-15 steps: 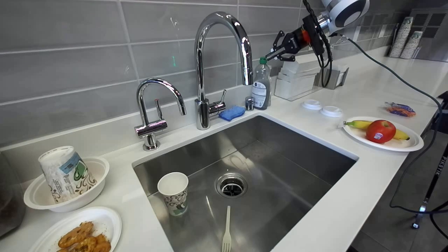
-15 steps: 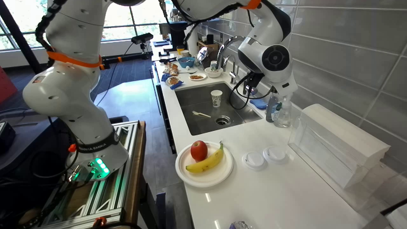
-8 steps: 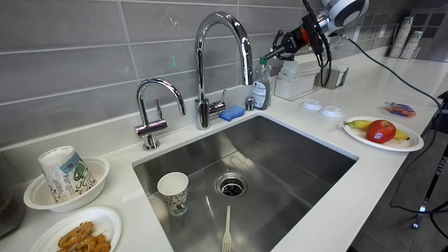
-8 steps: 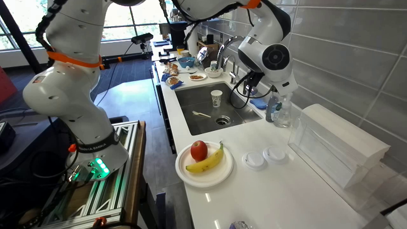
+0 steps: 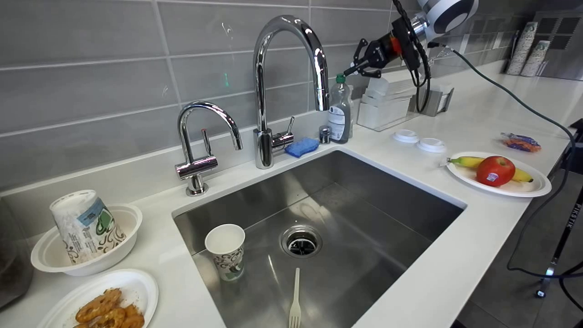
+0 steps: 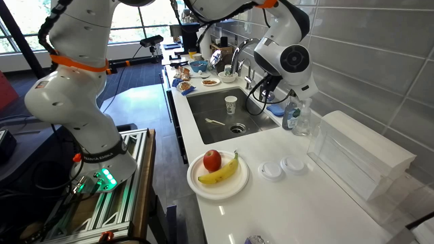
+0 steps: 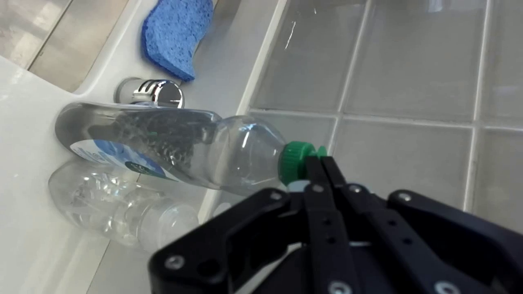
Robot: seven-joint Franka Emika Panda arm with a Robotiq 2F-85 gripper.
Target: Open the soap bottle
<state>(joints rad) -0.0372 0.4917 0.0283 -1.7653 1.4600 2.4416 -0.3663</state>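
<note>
The soap bottle (image 5: pixel 339 120) stands on the counter between the tall faucet and the wall corner of the sink, leaning very slightly if at all. In the wrist view the bottle (image 7: pixel 175 143) runs sideways, its green cap (image 7: pixel 295 161) pointing right and a small green tip (image 7: pixel 322 151) standing off the cap. My gripper (image 7: pixel 319 157) is shut, its fingertips side by side with only a thin gap, right at that tip. Whether the tip is pinched between them, I cannot tell. In an exterior view the gripper (image 5: pixel 347 72) meets the cap from the right; elsewhere the arm hides it.
A clear pump bottle (image 7: pixel 118 208) stands close beside the soap bottle. Around it are a chrome cylinder (image 7: pixel 169 94), a blue sponge (image 7: pixel 175 36), the tall faucet (image 5: pixel 314 54) and a white paper holder (image 5: pixel 382 109). The sink (image 5: pixel 364 218) opens in front; two lids (image 6: pixel 271 169) lie on the counter.
The jaws have come almost together. My gripper has shifted slightly left in an exterior view, and the top of the bottle has moved slightly the same way.
</note>
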